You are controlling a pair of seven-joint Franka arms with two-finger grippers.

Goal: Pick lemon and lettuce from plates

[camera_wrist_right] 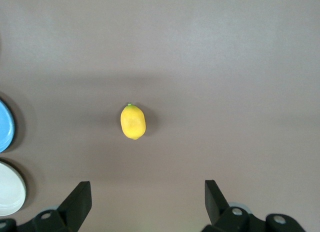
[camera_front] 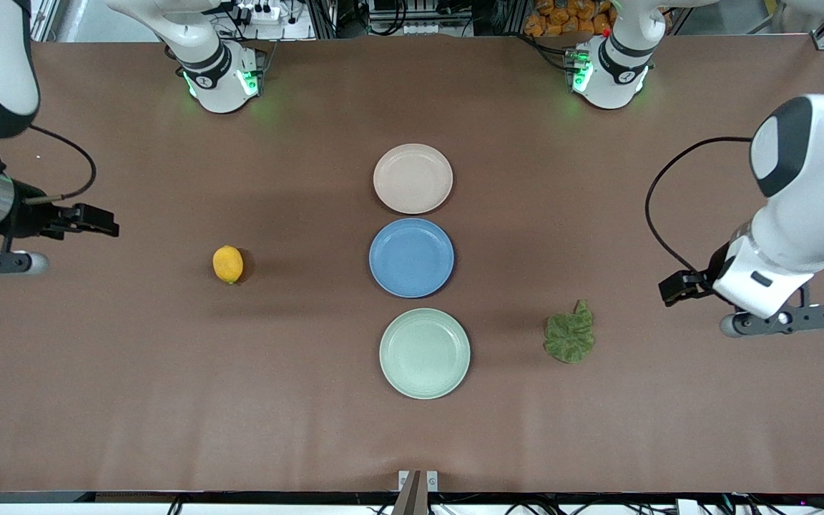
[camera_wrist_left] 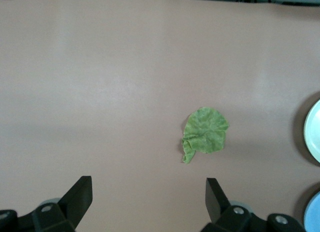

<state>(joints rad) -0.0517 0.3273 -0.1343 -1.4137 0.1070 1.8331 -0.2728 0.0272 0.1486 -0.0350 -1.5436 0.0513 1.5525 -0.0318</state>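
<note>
The small oval yellow-orange lemon [camera_front: 227,264] lies on the bare brown table [camera_front: 133,393], not on any plate, toward the right arm's end and well apart from the column of plates; its long axis runs roughly toward and away from the front camera. The flat, wrinkly dark green lettuce leaf [camera_front: 569,334] also lies on the tabletop, toward the left arm's end, beside the pale mint-green round plate [camera_front: 424,352] but apart from it. Between them stand the beige-pink plate [camera_front: 412,178], the blue plate [camera_front: 411,257] and the mint one, all empty. The right gripper [camera_wrist_right: 145,202] hangs at its end of the table with fingers spread wide and nothing held; in its wrist view the lemon sits ahead of the gap. The left gripper [camera_wrist_left: 148,199] hangs likewise, wide and empty, with the lettuce ahead. Each arm is plainly nearer to its own item, so each would have to travel inward and descend.
</note>
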